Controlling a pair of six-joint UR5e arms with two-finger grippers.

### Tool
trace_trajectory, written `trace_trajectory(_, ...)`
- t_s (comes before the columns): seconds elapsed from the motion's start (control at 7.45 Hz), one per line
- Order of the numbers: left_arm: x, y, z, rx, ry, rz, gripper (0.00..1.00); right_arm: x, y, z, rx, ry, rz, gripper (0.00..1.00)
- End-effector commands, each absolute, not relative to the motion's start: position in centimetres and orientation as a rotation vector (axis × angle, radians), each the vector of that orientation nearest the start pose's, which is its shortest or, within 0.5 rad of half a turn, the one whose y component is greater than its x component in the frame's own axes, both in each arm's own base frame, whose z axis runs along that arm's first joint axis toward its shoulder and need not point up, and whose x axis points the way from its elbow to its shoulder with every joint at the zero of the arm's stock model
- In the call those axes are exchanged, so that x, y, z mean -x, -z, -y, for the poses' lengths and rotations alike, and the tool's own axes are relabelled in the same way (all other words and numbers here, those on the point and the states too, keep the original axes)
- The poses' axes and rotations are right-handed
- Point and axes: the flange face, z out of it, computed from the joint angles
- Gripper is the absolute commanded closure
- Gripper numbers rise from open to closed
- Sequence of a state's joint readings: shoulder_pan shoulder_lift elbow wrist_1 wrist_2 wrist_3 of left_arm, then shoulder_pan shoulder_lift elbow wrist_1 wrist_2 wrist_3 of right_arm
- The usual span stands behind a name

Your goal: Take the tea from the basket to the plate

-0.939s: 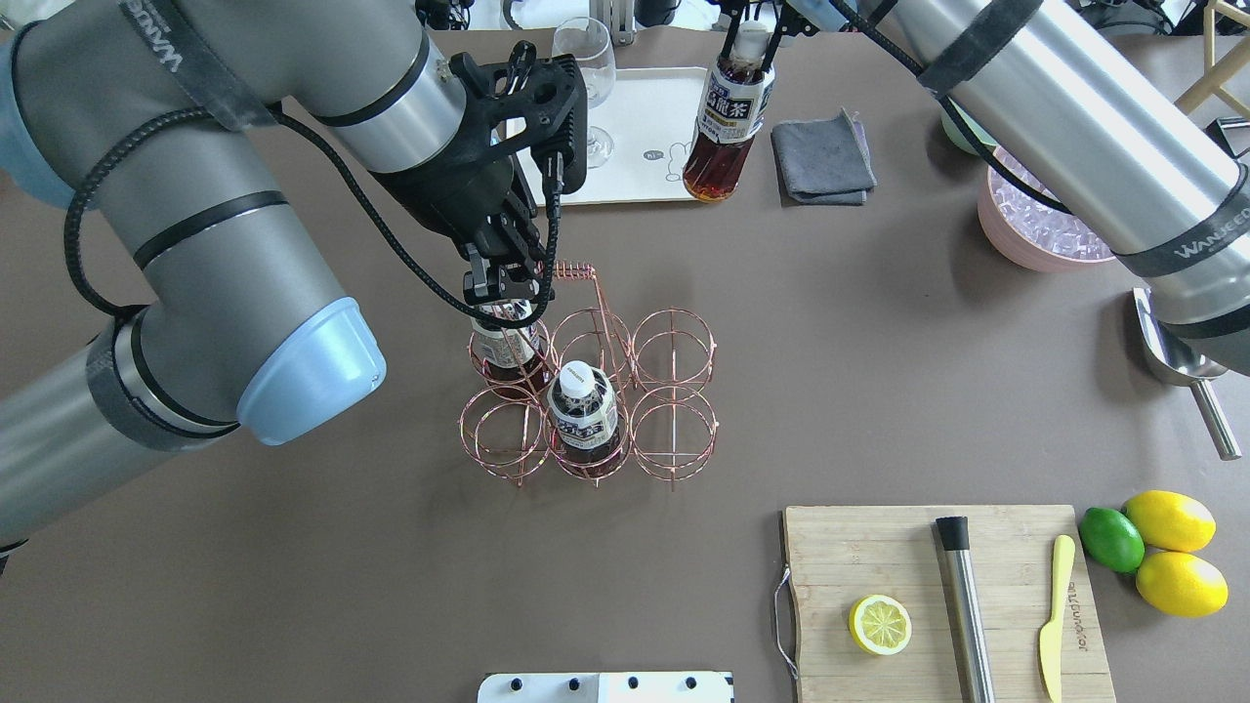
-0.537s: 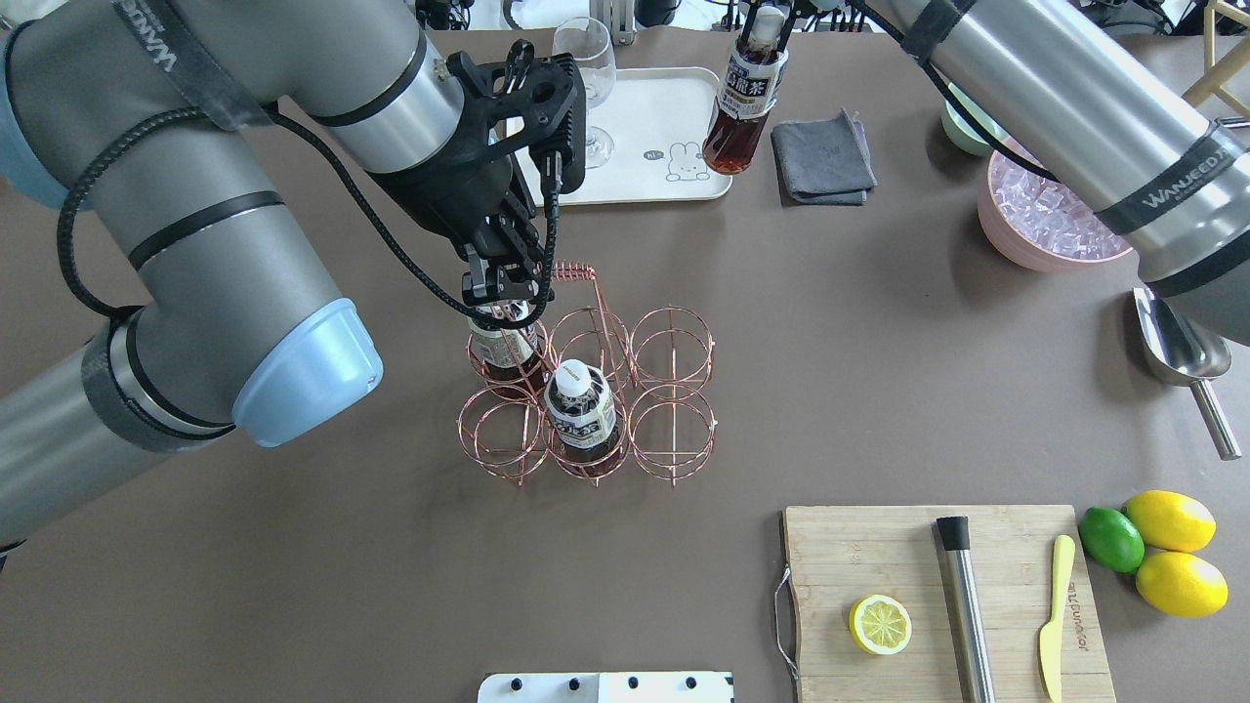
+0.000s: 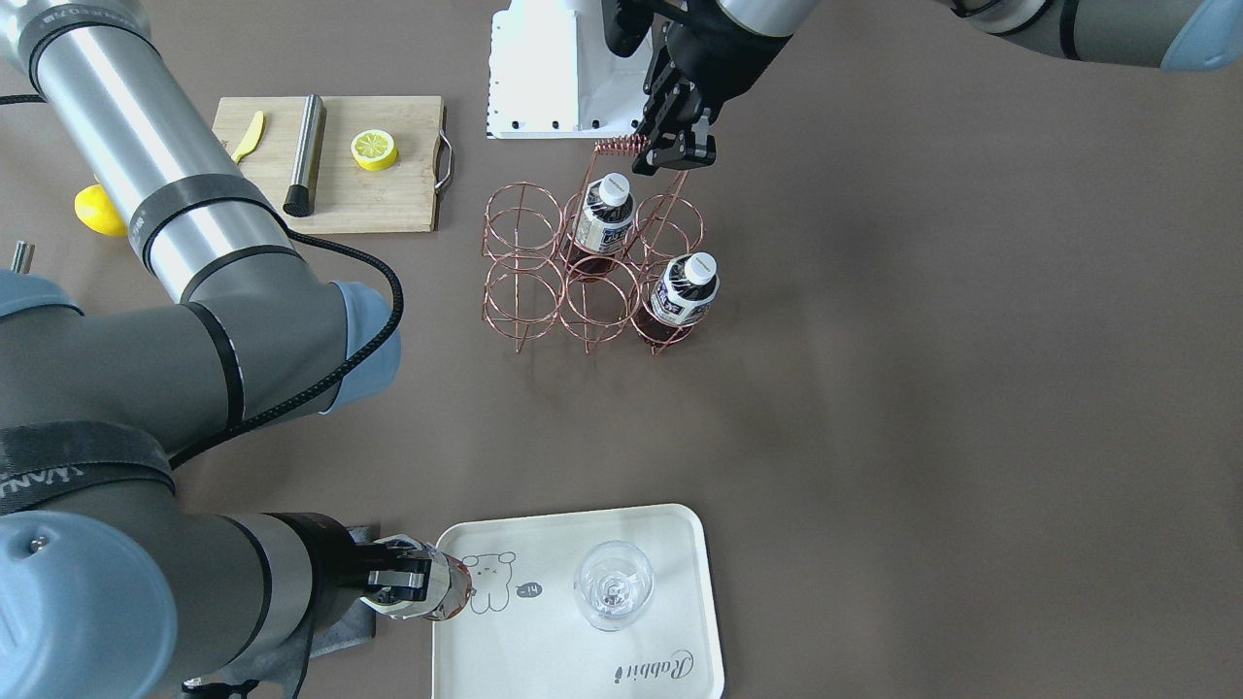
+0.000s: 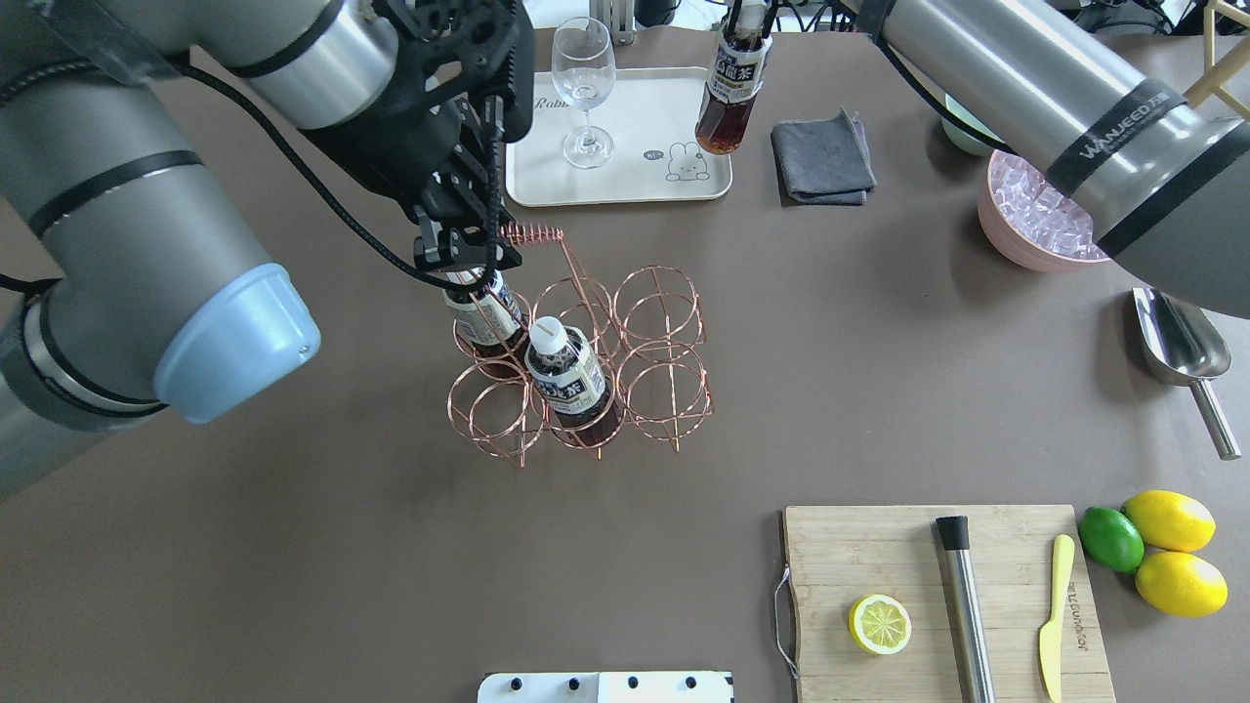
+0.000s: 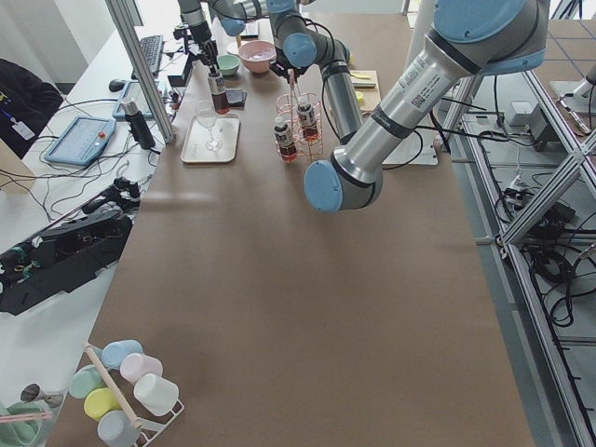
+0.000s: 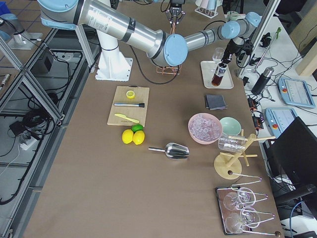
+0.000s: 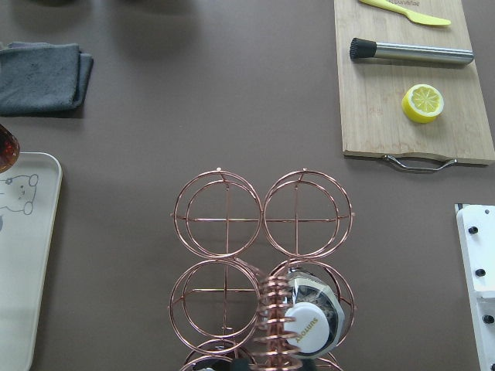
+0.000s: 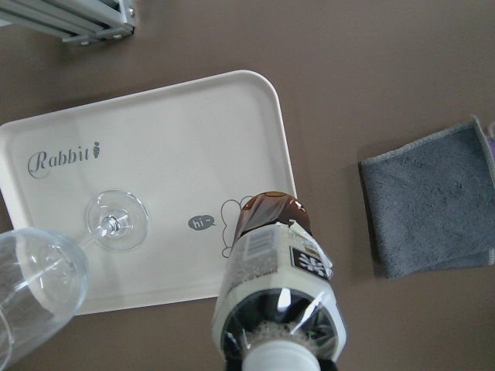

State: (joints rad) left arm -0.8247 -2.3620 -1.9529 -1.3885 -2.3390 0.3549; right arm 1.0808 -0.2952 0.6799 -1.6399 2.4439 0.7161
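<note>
My right gripper (image 3: 393, 580) is shut on a tea bottle (image 4: 730, 93) by its neck and holds it upright over the right edge of the cream plate (image 4: 625, 181), beside the bear drawing (image 8: 232, 228). I cannot tell if the base touches the plate. My left gripper (image 4: 459, 259) is shut on the coiled handle (image 4: 532, 234) of the copper wire basket (image 4: 664, 391). Two more tea bottles stand in the basket: one in the far-left ring (image 4: 480, 317) under the gripper, one in the near-middle ring (image 4: 566, 376).
A wine glass (image 4: 583, 88) stands on the plate. A grey cloth (image 4: 822, 156), a pink ice bowl (image 4: 1040, 220), a mint bowl (image 4: 962, 132) and a metal scoop (image 4: 1182, 361) lie to the right. A cutting board (image 4: 879, 557) and citrus (image 4: 1162, 552) are near right.
The right gripper has carried its bottle farther back, over the plate's right edge. The left gripper has moved left and back with the handle; the basket has shifted with it and its bottles lean.
</note>
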Motion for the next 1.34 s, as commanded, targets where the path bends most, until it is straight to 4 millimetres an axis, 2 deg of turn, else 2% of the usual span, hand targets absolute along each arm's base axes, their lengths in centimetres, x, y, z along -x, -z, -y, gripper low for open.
trace_trajectory(0.0, -26.6, -7.8, 46.5, -0.861, -1.258, -0.982, 1.0, 41.1, -13.2, 79.5, 0.164, 0.003, 0.859, 1.0)
trace_trajectory(0.27, -20.3, -10.5, 49.1, -0.859, -1.158, -0.96, 1.0, 43.1, -13.5, 78.6, 0.125, 0.073, 0.827, 1.0)
trace_trajectory(0.4, -16.7, -11.4, 49.8, -0.87, -1.11, -0.958, 1.0, 43.3, -13.5, 78.5, 0.118, 0.078, 0.82, 1.0)
trace_trajectory(0.54, -13.0, -13.9, 50.3, -0.884, -1.087, -0.924, 1.0, 43.4, -13.5, 78.4, 0.119, 0.08, 0.82, 1.0)
trace_trajectory(0.67, -9.4, -17.4, 50.9, -0.882, -1.078, -0.911, 1.0, 43.7, -13.5, 78.3, 0.119, 0.083, 0.817, 1.0)
trace_trajectory(0.81, -5.6, -20.7, 51.2, -0.891, -1.059, -0.868, 1.0, 43.8, -13.5, 78.2, 0.115, 0.084, 0.814, 0.41)
trace_trajectory(0.94, -3.0, -23.1, 51.5, -0.892, -1.046, -0.834, 1.0, 43.8, -13.1, 78.1, 0.109, 0.089, 0.818, 0.0)
trace_trajectory(1.07, -1.3, -24.9, 52.4, -0.885, -1.037, -0.813, 1.0, 43.3, -12.7, 78.2, 0.091, 0.109, 0.823, 0.0)
trace_trajectory(1.21, -0.2, -26.2, 53.5, -0.894, -1.061, -0.787, 1.0, 41.6, -11.6, 78.5, 0.072, 0.102, 0.837, 0.0)
